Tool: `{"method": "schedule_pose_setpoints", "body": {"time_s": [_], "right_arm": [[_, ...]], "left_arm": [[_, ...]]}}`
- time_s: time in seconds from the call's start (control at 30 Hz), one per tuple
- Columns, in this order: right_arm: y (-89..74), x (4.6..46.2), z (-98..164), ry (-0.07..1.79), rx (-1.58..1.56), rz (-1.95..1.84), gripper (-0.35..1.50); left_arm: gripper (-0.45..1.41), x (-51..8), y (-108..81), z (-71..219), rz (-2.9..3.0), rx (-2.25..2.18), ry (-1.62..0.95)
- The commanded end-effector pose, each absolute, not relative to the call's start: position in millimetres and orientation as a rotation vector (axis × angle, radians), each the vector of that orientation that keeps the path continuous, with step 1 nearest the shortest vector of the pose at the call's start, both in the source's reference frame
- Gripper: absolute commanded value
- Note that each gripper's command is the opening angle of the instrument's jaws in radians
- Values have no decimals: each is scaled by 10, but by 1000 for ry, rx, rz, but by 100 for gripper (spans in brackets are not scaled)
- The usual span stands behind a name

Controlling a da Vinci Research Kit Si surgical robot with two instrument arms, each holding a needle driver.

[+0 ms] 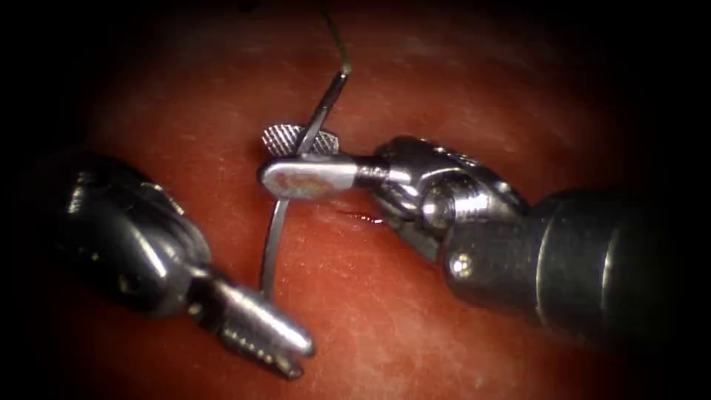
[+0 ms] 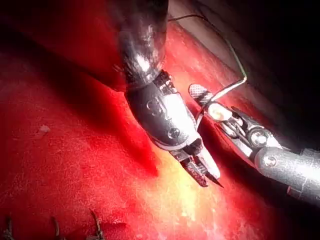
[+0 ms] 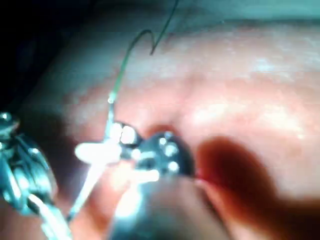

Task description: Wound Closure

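Needle (image 1: 278, 230), long axis near vertical, gripped near its tip by left tool.

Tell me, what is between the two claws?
In the endoscope view, the curved needle spans it: the right claw is open around it nearer its thread end, its tip reaches the left claw, above red tissue.

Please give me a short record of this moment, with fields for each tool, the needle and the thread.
right tool: jaws open around the needle, near its thread end
left tool: holds the needle near its tip
needle: held above the tissue, not in it
thread: runs up from the needle's rear end
red fluid: small streak under the right tool
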State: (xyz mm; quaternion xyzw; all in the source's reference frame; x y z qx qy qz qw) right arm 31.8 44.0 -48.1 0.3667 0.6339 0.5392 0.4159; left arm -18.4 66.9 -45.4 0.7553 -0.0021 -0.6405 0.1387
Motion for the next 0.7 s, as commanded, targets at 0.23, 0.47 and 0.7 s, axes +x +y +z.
{"method": "schedule_pose_setpoints", "body": {"time_s": [0.23,0.47,0.7], "right_arm": [[438,327,-478,1609,938,1358,34],[436,327,-477,1628,975,1311,-35],[436,325,-478,1625,984,1314,-35]], "left_arm": [[-35,-190,667,-448,-1849,2181,-4],[-35,-190,668,-450,-1852,2191,8],[39,-192,677,-455,-1960,2285,292]]}}
